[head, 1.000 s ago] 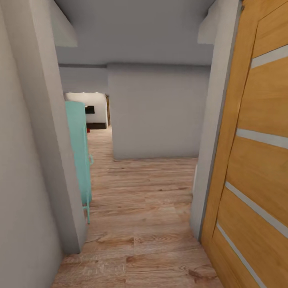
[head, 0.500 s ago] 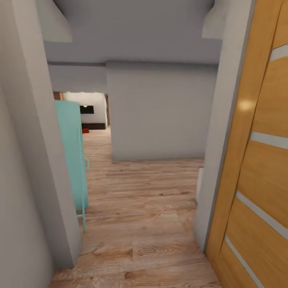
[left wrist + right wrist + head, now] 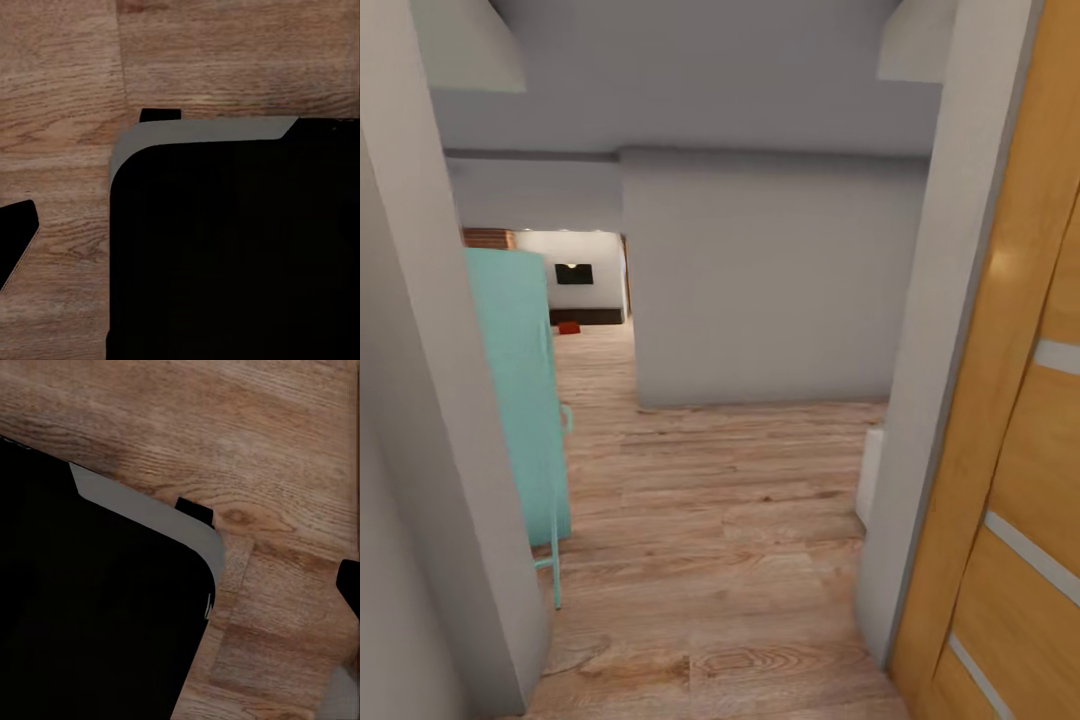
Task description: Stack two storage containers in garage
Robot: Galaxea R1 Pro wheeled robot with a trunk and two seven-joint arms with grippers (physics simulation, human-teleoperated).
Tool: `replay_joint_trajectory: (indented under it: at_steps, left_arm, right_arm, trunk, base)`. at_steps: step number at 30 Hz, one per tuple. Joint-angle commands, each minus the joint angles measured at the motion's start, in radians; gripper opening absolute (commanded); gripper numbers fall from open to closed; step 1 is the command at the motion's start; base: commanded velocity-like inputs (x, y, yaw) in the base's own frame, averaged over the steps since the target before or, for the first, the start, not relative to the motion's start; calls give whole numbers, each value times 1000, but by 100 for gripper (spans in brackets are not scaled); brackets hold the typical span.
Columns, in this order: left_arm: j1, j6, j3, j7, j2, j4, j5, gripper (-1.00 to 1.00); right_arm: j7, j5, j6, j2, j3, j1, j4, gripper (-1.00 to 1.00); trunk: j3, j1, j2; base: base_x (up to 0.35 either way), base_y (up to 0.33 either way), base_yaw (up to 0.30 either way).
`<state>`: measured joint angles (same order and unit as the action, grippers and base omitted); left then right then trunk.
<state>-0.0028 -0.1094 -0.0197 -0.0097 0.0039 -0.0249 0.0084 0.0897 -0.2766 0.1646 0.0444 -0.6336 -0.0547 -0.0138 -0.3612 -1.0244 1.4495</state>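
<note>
Far down the hallway, on the light wood floor of the living room, lies a small orange-red thing (image 3: pixel 568 327), likely one of the storage containers; it is too small to make out in detail. Behind it are a black TV (image 3: pixel 574 273) on a white wall, a low dark cabinet (image 3: pixel 590 316) and a strip of red brick (image 3: pixel 488 238). One dark fingertip (image 3: pixel 16 244) of my left gripper shows at the frame's edge over the planks, and one fingertip (image 3: pixel 349 585) of the right likewise. Both stand far from the middle, holding nothing.
I am in a doorway with a grey wall (image 3: pixel 420 420) close at the left and an open wood door (image 3: pixel 1010 450) at the right. A mint-green cabinet (image 3: pixel 520 390) juts out past the left wall. A grey wall block (image 3: pixel 760 280) stands ahead, with the passage to its left. My black base (image 3: pixel 232 247) is below.
The whole view has moved forward through the doorway, so the camera moved. The red thing, the brick and more of the far room have come into sight.
</note>
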Motion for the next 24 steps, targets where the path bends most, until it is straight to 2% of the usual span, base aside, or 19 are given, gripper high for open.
replay_joint_trajectory:
  at_steps: [1,24]
  left_arm:
    - [0,-3,-2,-1,0,0,1,100]
    - [0,-3,-2,-1,1,0,1,100]
  right_arm:
    - [5,-11,4,0,-6,-1,-2,100]
    - [5,-11,4,0,-6,-1,-2,100]
  trunk:
    - [-1,-1,1]
    - [-1,-1,1]
  base:
    - [321,0,0]
    - [321,0,0]
